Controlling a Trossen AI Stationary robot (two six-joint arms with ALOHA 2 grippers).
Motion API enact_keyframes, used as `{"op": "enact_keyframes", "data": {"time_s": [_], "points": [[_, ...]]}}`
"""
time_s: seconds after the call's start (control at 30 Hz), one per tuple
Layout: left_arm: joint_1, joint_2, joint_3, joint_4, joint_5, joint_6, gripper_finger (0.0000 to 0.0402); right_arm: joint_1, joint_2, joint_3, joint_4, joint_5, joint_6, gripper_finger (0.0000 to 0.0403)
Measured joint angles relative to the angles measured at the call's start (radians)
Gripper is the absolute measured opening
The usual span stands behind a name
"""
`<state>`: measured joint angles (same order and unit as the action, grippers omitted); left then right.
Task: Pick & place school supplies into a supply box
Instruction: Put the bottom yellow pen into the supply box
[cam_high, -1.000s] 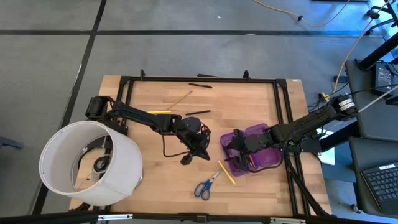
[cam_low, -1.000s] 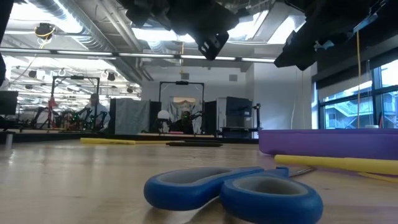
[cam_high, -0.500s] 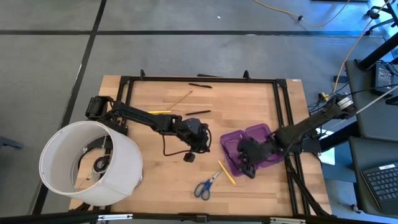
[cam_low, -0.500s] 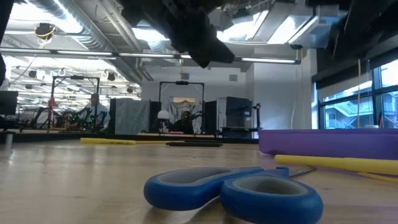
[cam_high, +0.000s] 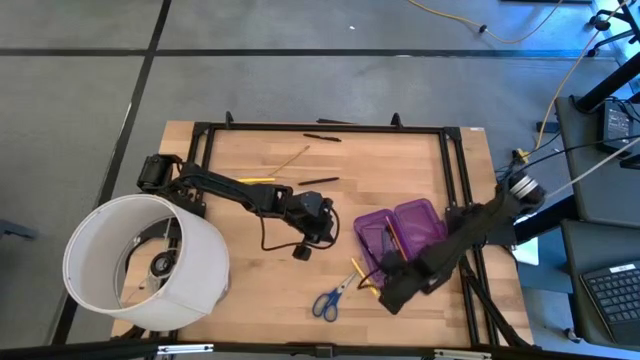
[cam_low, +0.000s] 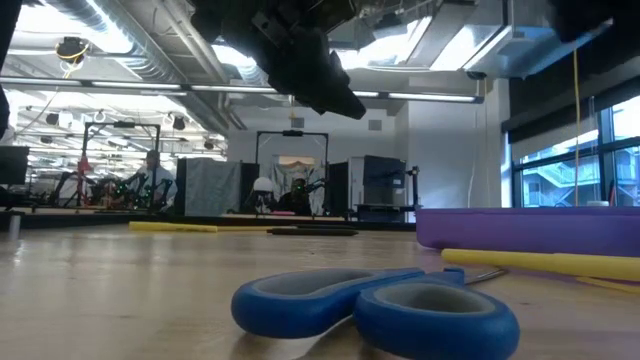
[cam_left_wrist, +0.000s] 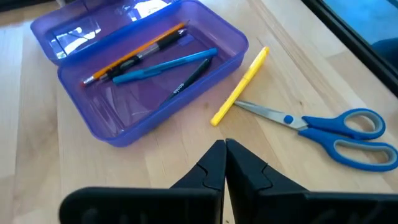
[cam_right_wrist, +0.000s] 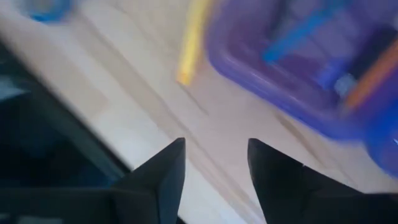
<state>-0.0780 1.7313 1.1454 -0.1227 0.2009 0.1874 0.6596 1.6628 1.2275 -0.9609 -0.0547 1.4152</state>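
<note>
Yellow marker (cam_high: 364, 277) lies on the desk (cam_high: 260, 290) just beside the purple pencil case (cam_high: 400, 235), long axis diagonal. Right claw (cam_right_wrist: 213, 163), nearer, empty, fingers parted, hovers close; left claw (cam_left_wrist: 224, 163) is pinched together, empty.

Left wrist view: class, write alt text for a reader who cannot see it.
An open purple supply box on a wooden table holds an orange pencil, a blue pen and a black pen. Beside it lie a yellow marker and blue-handled scissors. The left pincer is shut in the foreground.
</note>
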Motion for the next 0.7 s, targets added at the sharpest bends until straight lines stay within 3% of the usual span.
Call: {"op": "enact_keyframes", "data": {"time_s": [0.13,0.5,0.7], "points": [[0.0,0.0,0.0,0.0,0.0,0.024,0.0004,0.027,0.11,0.113,-0.135,0.026,0.048,0.0157],[0.0,0.0,0.0,-0.035,0.001,0.031,0.0005,0.051,0.252,0.186,-0.039,0.084,0.047,0.0151],[0.0,0.0,0.0,-0.062,0.001,0.044,0.0003,0.051,0.281,0.185,0.006,0.088,0.046,0.0196]]}}
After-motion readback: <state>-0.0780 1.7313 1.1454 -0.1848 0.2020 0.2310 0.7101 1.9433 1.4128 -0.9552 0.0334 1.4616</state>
